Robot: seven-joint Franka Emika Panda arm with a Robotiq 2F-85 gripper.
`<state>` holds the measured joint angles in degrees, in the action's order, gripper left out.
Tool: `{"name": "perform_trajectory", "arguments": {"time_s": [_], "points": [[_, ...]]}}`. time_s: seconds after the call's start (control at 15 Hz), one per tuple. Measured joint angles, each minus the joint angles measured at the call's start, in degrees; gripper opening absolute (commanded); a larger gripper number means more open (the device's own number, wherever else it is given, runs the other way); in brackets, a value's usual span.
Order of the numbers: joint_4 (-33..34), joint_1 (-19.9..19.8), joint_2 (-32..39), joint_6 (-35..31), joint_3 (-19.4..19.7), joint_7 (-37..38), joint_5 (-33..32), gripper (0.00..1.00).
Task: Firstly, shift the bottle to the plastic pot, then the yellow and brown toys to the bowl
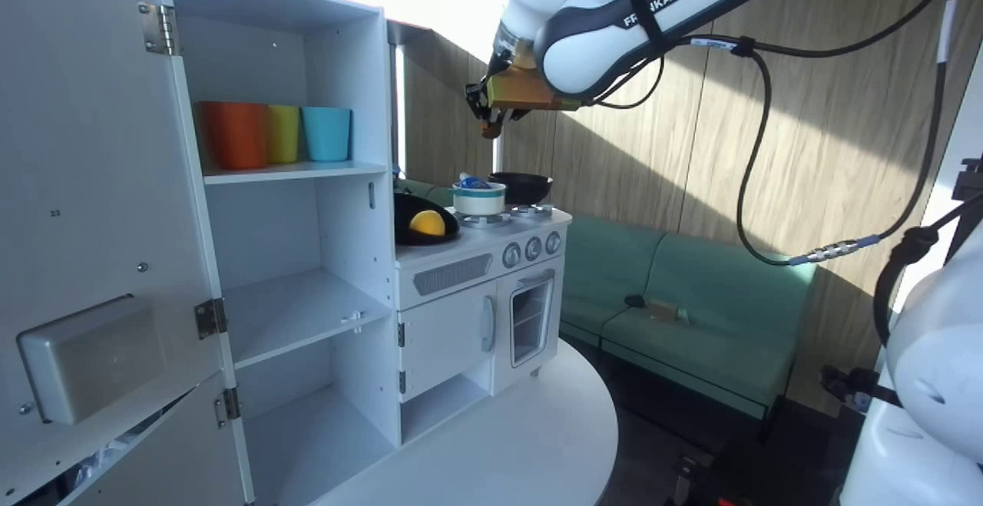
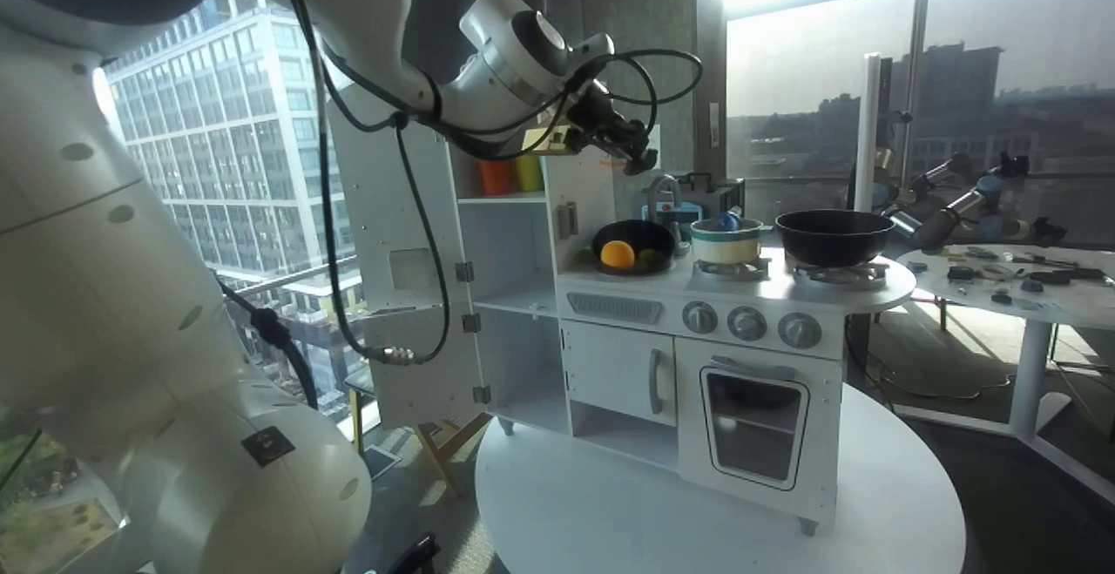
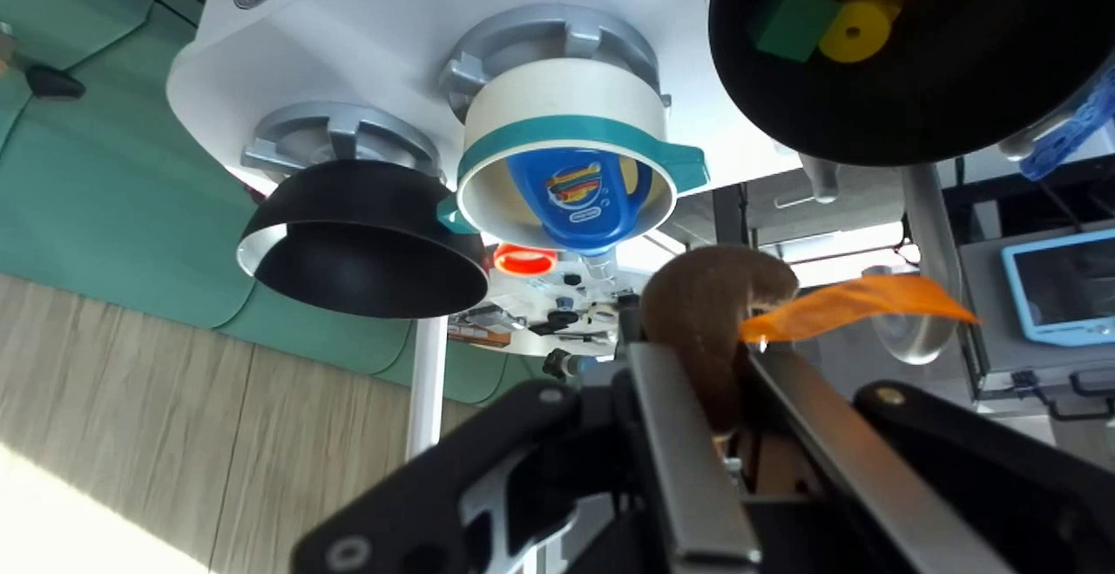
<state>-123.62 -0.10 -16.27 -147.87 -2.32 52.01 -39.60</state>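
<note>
My gripper (image 3: 710,352) is shut on the brown toy (image 3: 710,304), a mushroom-like lump at the fingertips. In both exterior views the gripper (image 1: 491,116) (image 2: 640,162) hangs high above the stove top. The blue bottle (image 3: 584,195) lies tilted inside the whitish pot (image 3: 566,99) with a teal rim, which stands on a burner. The yellow toy (image 2: 618,254) sits in a black bowl (image 2: 640,232) left of the pot, with green blocks and a yellow disc (image 3: 855,31). A second black bowl (image 2: 834,239) stands on the other burner; its visible inside looks empty.
An orange strip (image 3: 858,306) sticks out beside the right fingertip. A tall cabinet (image 1: 345,53) holds orange, yellow and teal cups (image 1: 326,133) and adjoins the stove. A faucet (image 2: 666,191) rises behind the bowl with the yellow toy. A white pole (image 2: 868,130) stands behind the stove.
</note>
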Motion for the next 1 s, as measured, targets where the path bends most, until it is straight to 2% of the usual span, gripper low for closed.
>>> {"name": "perform_trajectory", "arguments": {"time_s": [0.27,0.73,1.0], "points": [[2.8,-0.3,7.1,-4.9,0.3,-9.4,7.7,0.15],[5.9,0.3,18.5,-13.8,0.0,-21.5,18.5,0.15],[8.9,0.4,24.7,-16.8,-1.4,-26.3,22.2,0.15]]}}
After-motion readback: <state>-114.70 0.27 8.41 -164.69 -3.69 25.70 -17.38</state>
